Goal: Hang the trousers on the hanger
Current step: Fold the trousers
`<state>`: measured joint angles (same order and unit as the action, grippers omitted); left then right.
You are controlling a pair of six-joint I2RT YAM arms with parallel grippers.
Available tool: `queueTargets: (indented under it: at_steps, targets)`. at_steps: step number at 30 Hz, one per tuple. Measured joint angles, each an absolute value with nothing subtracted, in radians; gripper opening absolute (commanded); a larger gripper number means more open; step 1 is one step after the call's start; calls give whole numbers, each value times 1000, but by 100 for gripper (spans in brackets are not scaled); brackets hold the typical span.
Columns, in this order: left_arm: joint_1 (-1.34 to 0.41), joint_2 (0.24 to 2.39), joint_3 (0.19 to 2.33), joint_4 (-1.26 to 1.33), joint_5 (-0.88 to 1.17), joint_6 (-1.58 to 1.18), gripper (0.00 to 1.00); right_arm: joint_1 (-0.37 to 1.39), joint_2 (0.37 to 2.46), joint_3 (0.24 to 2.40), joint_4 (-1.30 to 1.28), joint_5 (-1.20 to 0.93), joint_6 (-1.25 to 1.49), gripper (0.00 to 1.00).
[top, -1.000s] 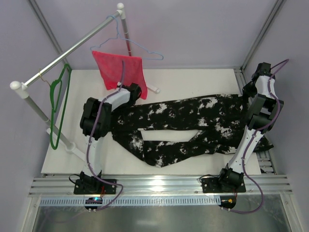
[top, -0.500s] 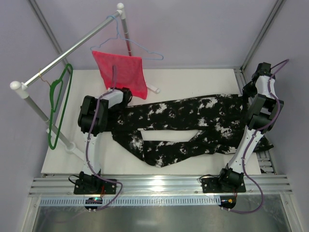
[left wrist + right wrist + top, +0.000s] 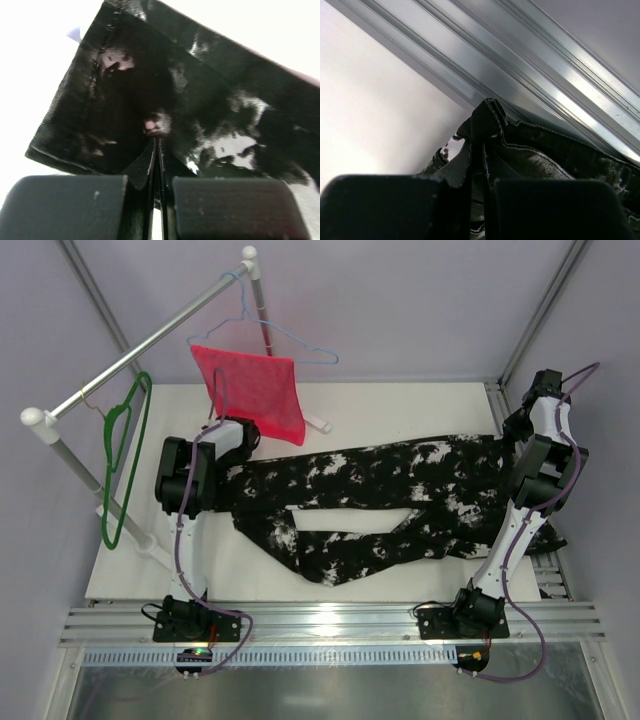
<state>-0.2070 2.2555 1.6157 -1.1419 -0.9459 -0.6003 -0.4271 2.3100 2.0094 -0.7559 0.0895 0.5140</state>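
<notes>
Across the white table (image 3: 420, 405), the trousers (image 3: 380, 505) lie flat. The left gripper (image 3: 156, 165) is clamped on a leg hem at 9 o'clock and the right gripper (image 3: 481, 165) on the waist end at 3. The green hanger (image 3: 124, 460) hangs bare on the rail (image 3: 130, 355) at 10 o'clock, so the draping is yet to begin.

Pale lilac walls (image 3: 400, 300) enclose a white table (image 3: 400, 400); a white rack (image 3: 170, 318) stands left of the left gripper (image 3: 156, 150).

No writing, label, brand or number can be read in any of the 3 views. Anything printed is too small or blurred.
</notes>
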Motion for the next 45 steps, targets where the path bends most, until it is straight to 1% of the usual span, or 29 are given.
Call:
queueTargets:
  at_steps: [9, 15, 20, 29, 33, 34, 35, 37, 38, 39, 42, 44, 45]
  targets:
    - [-199, 2254, 1616, -1176, -952, -624, 0, -428, 2310, 2009, -756, 85, 514, 4]
    - [-196, 2254, 1623, -1122, -831, -585, 0, -429, 2310, 2010, -756, 82, 514, 4]
    - [-195, 2337, 1777, -1123, -794, -552, 1, -429, 2310, 2019, -765, 79, 515, 4]
    - [-181, 2519, 2096, -1227, -812, -485, 1, -433, 2317, 2044, -788, 64, 519, 4]
    - [-166, 2557, 2181, -1247, -803, -470, 2, -433, 2318, 2049, -792, 58, 519, 4]
    - [-163, 2560, 2191, -1247, -797, -468, 3, -434, 2319, 2052, -795, 53, 519, 7]
    - [-160, 2559, 2194, -1246, -788, -468, 4, -434, 2319, 2054, -795, 47, 519, 17]
    - [-157, 2545, 2179, -1236, -770, -469, 8, -434, 2319, 2057, -797, 38, 519, 31]
    - [-157, 2530, 2159, -1223, -762, -470, 10, -434, 2319, 2057, -799, 35, 517, 41]
    - [-158, 2510, 2133, -1208, -751, -472, 16, -434, 2318, 2057, -801, 33, 515, 46]
    - [-168, 2388, 1973, -1143, -693, -492, 24, -427, 2298, 2039, -811, 30, 510, 61]
    - [-192, 2286, 1863, -1108, -652, -510, 27, -423, 2258, 2006, -826, 36, 512, 63]
    - [-214, 2234, 1814, -1095, -636, -519, 31, -421, 2218, 1975, -829, 42, 514, 63]
